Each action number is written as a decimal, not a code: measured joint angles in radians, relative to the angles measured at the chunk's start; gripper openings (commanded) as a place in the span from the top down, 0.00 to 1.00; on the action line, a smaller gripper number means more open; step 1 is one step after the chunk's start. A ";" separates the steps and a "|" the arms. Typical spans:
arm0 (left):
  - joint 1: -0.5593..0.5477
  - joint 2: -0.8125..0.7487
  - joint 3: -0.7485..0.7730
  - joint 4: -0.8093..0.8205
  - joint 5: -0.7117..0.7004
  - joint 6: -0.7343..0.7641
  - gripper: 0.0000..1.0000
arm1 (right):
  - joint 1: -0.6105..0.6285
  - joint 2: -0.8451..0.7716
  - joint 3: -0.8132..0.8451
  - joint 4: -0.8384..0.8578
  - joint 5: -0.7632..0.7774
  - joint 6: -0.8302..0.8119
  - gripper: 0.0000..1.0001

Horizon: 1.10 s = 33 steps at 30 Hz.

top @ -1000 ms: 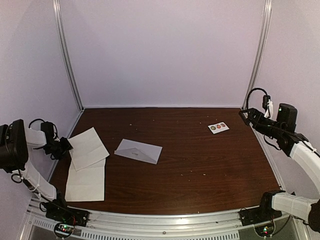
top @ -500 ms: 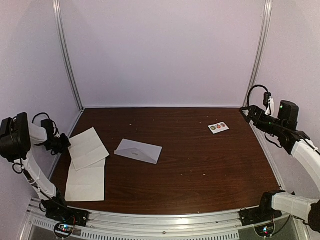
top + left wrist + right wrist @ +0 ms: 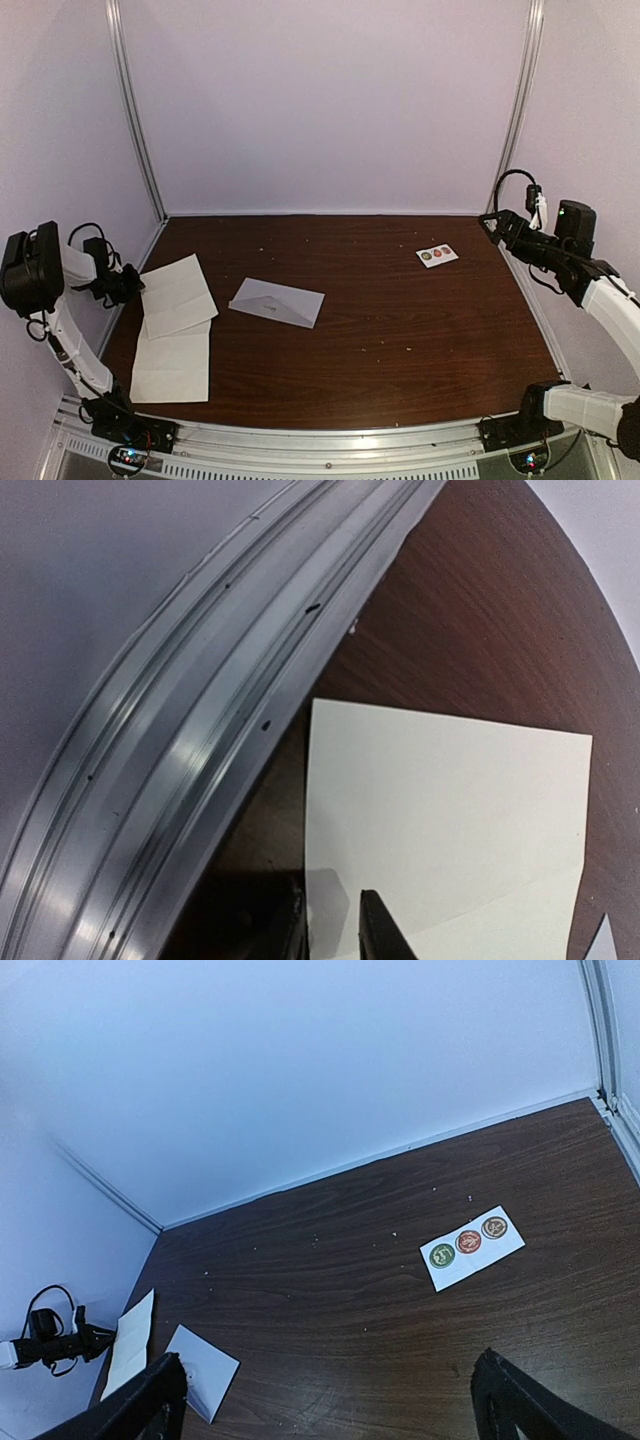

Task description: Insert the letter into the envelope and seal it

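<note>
The envelope (image 3: pixel 278 301) lies flat left of the table's middle; it also shows in the right wrist view (image 3: pixel 205 1365). Two plain white sheets lie at the left, the upper sheet (image 3: pixel 178 295) overlapping the lower sheet (image 3: pixel 172 362). My left gripper (image 3: pixel 128 285) is low at the upper sheet's left edge. In the left wrist view its fingers (image 3: pixel 335 935) stand a narrow gap apart, and the edge of the sheet (image 3: pixel 440 810) lies in that gap. My right gripper (image 3: pixel 492 224) is wide open and empty, raised at the far right (image 3: pixel 330 1410).
A small white card with three round stickers (image 3: pixel 437 255) lies at the back right, also in the right wrist view (image 3: pixel 472 1245). An aluminium frame rail (image 3: pixel 200 730) runs close along my left gripper. Enclosure walls and posts (image 3: pixel 135 110) ring the table.
My left gripper has drawn a little back along the upper sheet's edge. My right gripper has lifted slightly. The upper sheet has turned a little; the lower sheet and the envelope lie as before.
</note>
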 measured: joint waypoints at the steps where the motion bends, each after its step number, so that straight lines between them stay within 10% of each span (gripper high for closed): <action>1: -0.002 0.007 0.005 0.001 0.000 0.001 0.90 | 0.000 0.000 0.000 0.000 0.000 0.000 0.00; 22: -0.164 -0.048 0.005 -0.151 0.047 0.120 1.00 | 0.027 0.002 -0.003 -0.026 -0.106 -0.062 0.00; 33: -0.331 -0.104 -0.043 -0.164 0.076 0.120 1.00 | 0.412 0.056 -0.003 0.019 -0.066 0.003 0.00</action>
